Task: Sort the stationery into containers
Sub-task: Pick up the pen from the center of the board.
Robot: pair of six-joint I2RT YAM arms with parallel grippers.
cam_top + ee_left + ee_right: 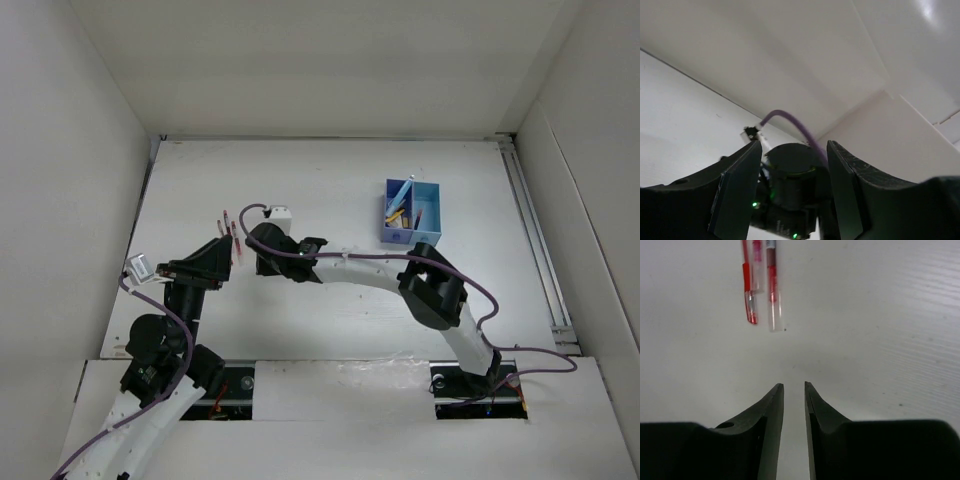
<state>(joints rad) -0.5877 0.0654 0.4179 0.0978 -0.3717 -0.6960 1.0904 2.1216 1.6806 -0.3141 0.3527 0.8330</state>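
- The left arm [160, 405] rises from the lower left of the top view, folds at a black elbow, and aims its head to the right, toward the middle of the table [330, 180]
- The left jaws stand well apart with nothing between them; their inner pads are flat, dark and matte
- The right arm [370, 272] reaches from its base at the lower right in a long, low white arc across to the centre-left, a purple cable [482, 292] looped along it
- The right jaws are a narrow slit apart and empty, two smooth black wedges tapering to thin tips over bare table
- Three thin red and pink pens [760, 287] lie side by side on the white, faintly ribbed table, at the upper left of the right wrist view; one has a clear barrel
- Only the top view shows the blue box [437, 208], right of centre and well apart from the left arm; a light blue pen [401, 191] and a yellow-black piece [396, 215] stand in its darker section
- Only the left wrist view shows the right arm's black round wrist, with small green lights, framed between the left jaws
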